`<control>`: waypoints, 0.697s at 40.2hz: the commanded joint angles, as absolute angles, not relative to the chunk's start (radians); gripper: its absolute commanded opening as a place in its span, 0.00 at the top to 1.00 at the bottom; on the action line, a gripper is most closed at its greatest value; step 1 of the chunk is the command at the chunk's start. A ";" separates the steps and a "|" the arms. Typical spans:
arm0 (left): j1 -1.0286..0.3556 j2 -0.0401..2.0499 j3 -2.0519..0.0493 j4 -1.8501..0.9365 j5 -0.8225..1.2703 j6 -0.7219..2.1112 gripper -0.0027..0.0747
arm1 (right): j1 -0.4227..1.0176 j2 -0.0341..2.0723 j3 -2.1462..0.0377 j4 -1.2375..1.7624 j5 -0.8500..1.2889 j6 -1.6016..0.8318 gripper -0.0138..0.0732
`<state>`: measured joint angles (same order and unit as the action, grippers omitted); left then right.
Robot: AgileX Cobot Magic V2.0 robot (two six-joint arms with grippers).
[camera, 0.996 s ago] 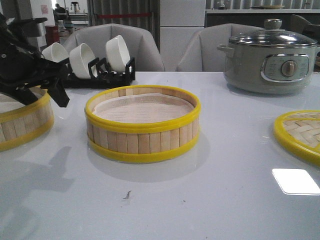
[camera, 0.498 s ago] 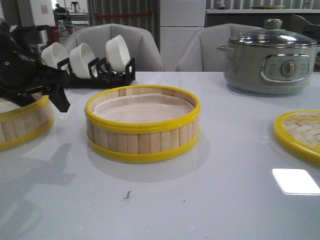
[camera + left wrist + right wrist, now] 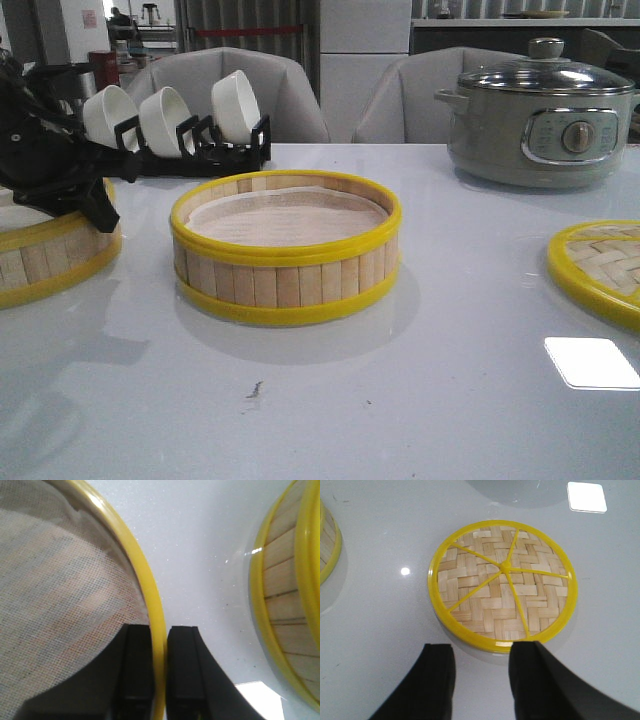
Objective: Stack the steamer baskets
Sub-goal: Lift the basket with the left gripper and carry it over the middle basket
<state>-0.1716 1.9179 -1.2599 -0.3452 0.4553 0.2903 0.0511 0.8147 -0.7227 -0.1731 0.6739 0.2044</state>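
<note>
Left pincer was pinched shut on the yellow top rim of the left steamer basket, one finger inside over the white liner, one outside the wall. Second steamer basket sat on the desk just beside that pincer, apart from the held one. Right pincer hung open and empty above the desk, the woven lid just ahead of its fingertips.

Judgement: basket looked light and stiff, slat wall thin enough for a rim pinch; smooth yellow band may slip, and a one-sided grip could let it tilt. Liner soft, could snag.

Held basket was cut off at the frame edge and partly covered by the arm; its base was still on the desk.
</note>
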 commanded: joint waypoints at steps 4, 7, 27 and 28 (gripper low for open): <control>-0.175 1.858 -1.311 -0.363 0.466 0.274 0.84 | 0.051 0.813 -0.758 -0.185 0.614 0.201 0.41; -0.175 1.845 -1.343 -0.363 0.509 0.269 0.84 | 0.051 0.813 -0.758 -0.185 0.613 0.201 0.41; -0.275 1.782 -1.672 -0.337 0.742 0.230 0.84 | 0.051 0.813 -0.758 -0.185 0.610 0.201 0.41; -0.291 1.782 -1.686 -0.330 0.750 0.226 0.84 | 0.051 0.813 -0.758 -0.185 0.610 0.201 0.41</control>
